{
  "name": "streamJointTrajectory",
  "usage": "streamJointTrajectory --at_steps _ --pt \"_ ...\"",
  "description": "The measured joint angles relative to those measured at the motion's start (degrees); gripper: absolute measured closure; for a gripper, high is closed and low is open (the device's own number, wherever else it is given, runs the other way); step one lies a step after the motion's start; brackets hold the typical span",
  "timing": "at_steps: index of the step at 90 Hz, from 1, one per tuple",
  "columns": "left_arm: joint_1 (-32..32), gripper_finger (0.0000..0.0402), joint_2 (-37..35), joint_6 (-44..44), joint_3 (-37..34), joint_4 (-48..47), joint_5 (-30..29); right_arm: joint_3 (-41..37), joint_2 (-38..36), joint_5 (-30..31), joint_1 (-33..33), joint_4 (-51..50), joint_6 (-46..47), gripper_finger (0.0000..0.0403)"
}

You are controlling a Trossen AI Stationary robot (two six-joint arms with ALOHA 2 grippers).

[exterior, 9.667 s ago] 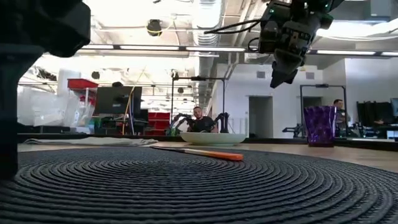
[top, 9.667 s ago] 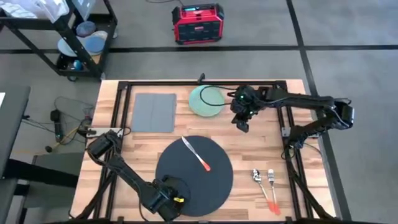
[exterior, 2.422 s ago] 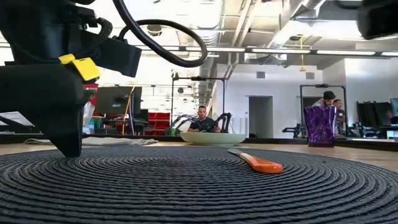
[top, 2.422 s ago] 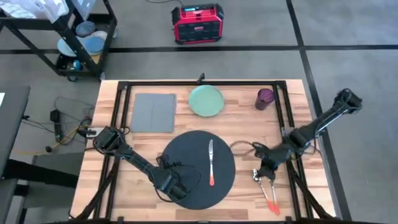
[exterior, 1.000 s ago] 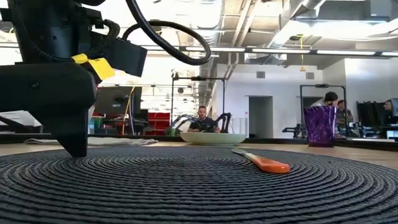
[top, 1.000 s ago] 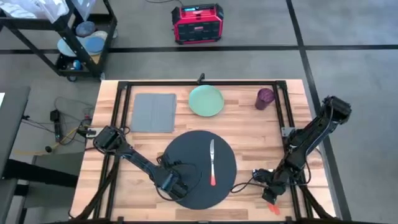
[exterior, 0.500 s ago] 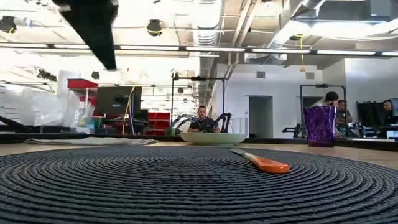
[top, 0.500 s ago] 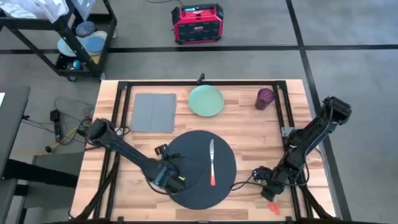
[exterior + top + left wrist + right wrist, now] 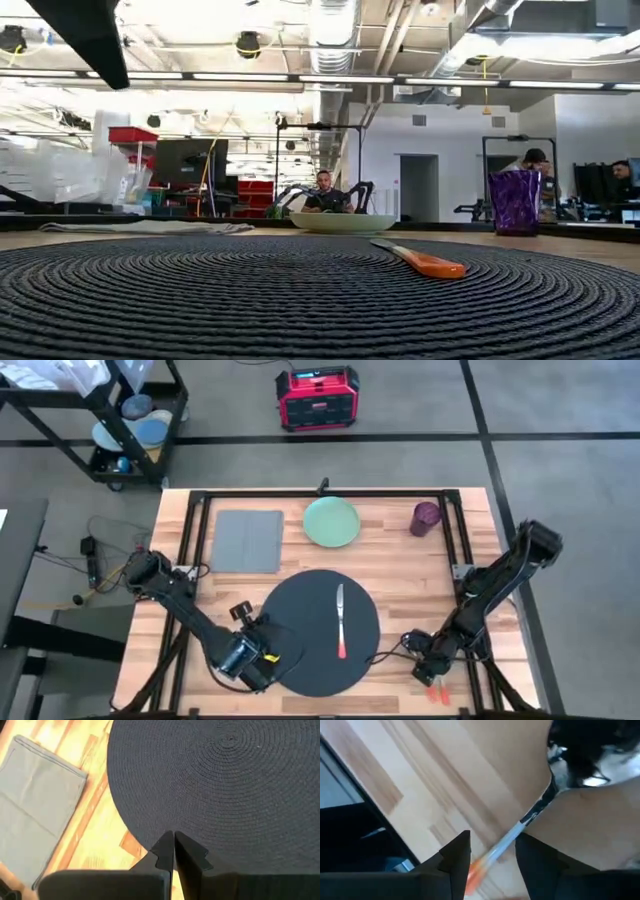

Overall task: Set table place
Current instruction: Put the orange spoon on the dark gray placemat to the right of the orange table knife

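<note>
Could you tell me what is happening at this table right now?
A place is being set on the wooden table. A knife with an orange handle lies on the round black placemat. The right gripper is down at the utensils right of the mat, fingers open astride an orange-handled utensil. The left gripper, shut and empty, is at the mat's left edge. The green plate, grey napkin and purple cup sit behind.

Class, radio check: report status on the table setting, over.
Left gripper shut, empty, above the placemat edge. Right gripper open, straddling an orange-handled utensil on the table. Knife on placemat; nothing blocking.
</note>
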Motion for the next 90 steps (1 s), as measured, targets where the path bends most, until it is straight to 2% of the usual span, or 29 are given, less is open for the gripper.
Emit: streamJointTrajectory --at_steps 15,29,33,51,67,90 --pt "-0.35 0.0402 0.0 -0.07 0.0 -0.06 -0.07 0.07 1.06 -0.96 -0.85 -0.32 3.21 0.0291" --pt "-0.35 0.0402 0.0 0.11 0.0 -0.04 -0.09 -0.01 1.11 -0.96 -0.79 -1.89 6.03 0.0377" --pt "-0.35 0.0402 0.0 0.13 0.0 -0.04 -0.09 -0.04 1.11 -0.86 -0.79 -1.8 6.17 0.0391" --pt "-0.35 0.0402 0.0 1.11 0.0 -0.07 -0.09 0.43 1.09 -0.41 -0.77 -2.16 6.49 0.04" --pt "-0.35 0.0402 0.0 5.54 0.0 -1.4 -0.11 4.05 0.3 0.02 -2.26 -8.22 1.22 0.0402" --pt "-0.35 0.0402 0.0 5.84 0.0 -1.27 -0.96 9.31 0.33 0.39 -8.52 -14.57 -8.37 0.0402"
